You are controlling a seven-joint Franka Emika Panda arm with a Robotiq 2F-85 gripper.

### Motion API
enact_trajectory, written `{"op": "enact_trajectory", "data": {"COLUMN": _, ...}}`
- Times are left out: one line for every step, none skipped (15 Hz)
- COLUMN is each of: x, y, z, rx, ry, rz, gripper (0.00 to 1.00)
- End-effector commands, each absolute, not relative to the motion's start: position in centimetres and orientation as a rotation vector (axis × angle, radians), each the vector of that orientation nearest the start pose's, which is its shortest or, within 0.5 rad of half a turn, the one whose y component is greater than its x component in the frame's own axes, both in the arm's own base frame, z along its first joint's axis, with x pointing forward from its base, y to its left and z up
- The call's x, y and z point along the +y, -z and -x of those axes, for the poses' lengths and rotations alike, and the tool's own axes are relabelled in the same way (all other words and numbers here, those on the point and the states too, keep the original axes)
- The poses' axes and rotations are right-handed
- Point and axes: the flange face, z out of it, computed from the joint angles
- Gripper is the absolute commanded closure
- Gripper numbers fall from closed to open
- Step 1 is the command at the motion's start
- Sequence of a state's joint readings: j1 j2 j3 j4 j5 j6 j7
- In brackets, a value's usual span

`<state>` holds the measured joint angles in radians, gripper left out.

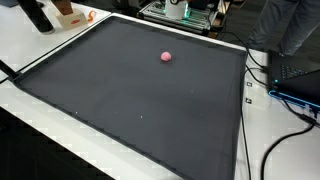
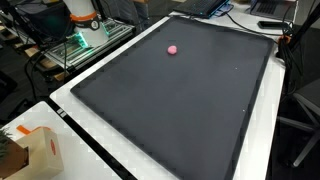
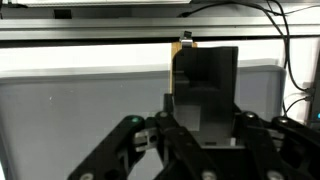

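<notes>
In the wrist view the hand (image 3: pixel 190 132) fills the bottom of the frame. Its two fingers are spread wide apart with a thing between them, which it most likely holds. It does not show in either exterior view. Straight ahead of it, between the finger linkages, stands a black box shape (image 3: pixel 205 85), upright, with a dark hollow side turned toward the camera. It most likely touches the hand.

A cardboard box (image 2: pixel 38 150) sits on a separate white table in an exterior view, across a gap from the tabletop with the dark mat (image 2: pixel 180 110). The mat covers most of the tabletop.

The pink ball (image 1: pixel 166 57) lies alone on the mat in both exterior views. It is toward the far edge of the tabletop, roughly midway along it and well apart from the cardboard box (image 2: pixel 173 48).

Beyond that far edge is a rack with green lights (image 2: pixel 80 42), with the robot's white base (image 2: pixel 84 14) standing on it. Cables (image 1: pixel 285 110) trail over the tabletop's side edge.
</notes>
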<state>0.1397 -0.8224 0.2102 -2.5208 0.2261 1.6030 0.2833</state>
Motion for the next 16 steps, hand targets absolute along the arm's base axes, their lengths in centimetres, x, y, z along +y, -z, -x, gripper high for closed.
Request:
{"op": "enact_trajectory", "data": {"x": 13.8, "y": -51.9, "z": -27.5, "rx": 0.017, "ry": -0.177, "rz": 3.091, "gripper": 0.77}}
{"op": "enact_trajectory", "data": {"x": 14.4, "y": -51.9, "z": -28.1, "rx": -0.005, "ry": -0.164, "rz": 3.108, "gripper": 0.77}}
{"op": "enact_trajectory", "data": {"x": 15.0, "y": -51.9, "z": -28.8, "rx": -0.031, "ry": -0.142, "rz": 3.109, "gripper": 0.77}}
{"op": "enact_trajectory", "data": {"x": 15.6, "y": -51.8, "z": -29.6, "rx": -0.047, "ry": -0.113, "rz": 3.122, "gripper": 0.77}}
{"op": "enact_trajectory", "data": {"x": 16.4, "y": -51.7, "z": -30.5, "rx": -0.072, "ry": -0.08, "rz": 3.121, "gripper": 0.77}}
{"op": "enact_trajectory", "data": {"x": 17.1, "y": -51.6, "z": -31.4, "rx": -0.093, "ry": -0.055, "rz": 3.129, "gripper": 0.77}}
{"op": "enact_trajectory", "data": {"x": 18.1, "y": -51.4, "z": -32.5, "rx": -0.119, "ry": -0.032, "rz": 3.139, "gripper": 0.77}}
{"op": "enact_trajectory", "data": {"x": 18.9, "y": -51.3, "z": -33.6, "rx": -0.143, "ry": -0.017, "rz": 3.149, "gripper": 0.77}}
{"op": "enact_trajectory", "data": {"x": 19.8, "y": -51.1, "z": -34.8, "rx": -0.165, "ry": -0.005, "rz": 3.165, "gripper": 0.77}}
{"op": "enact_trajectory", "data": {"x": 20.7, "y": -50.9, "z": -36.0, "rx": -0.205, "ry": -0.007, "rz": 3.177, "gripper": 0.77}}
{"op": "enact_trajectory", "data": {"x": 21.7, "y": -50.7, "z": -37.4, "rx": -0.235, "ry": -0.008, "rz": 3.199, "gripper": 0.77}}
{"op": "enact_trajectory", "data": {"x": 22.5, "y": -50.6, "z": -38.5, "rx": -0.267, "ry": -0.01, "rz": 3.217, "gripper": 0.77}}
{"op": "enact_trajectory", "data": {"x": 23.4, "y": -50.5, "z": -39.8, "rx": -0.306, "ry": -0.009, "rz": 3.24, "gripper": 0.77}}
{"op": "enact_trajectory", "data": {"x": 24.3, "y": -50.3, "z": -41.1, "rx": -0.347, "ry": -0.018, "rz": 3.262, "gripper": 0.77}}
{"op": "enact_trajectory", "data": {"x": 25.1, "y": -50.1, "z": -42.3, "rx": -0.391, "ry": -0.023, "rz": 3.278, "gripper": 0.77}}
{"op": "enact_trajectory", "data": {"x": 25.9, "y": -49.8, "z": -43.5, "rx": -0.438, "ry": -0.035, "rz": 3.297, "gripper": 0.77}}
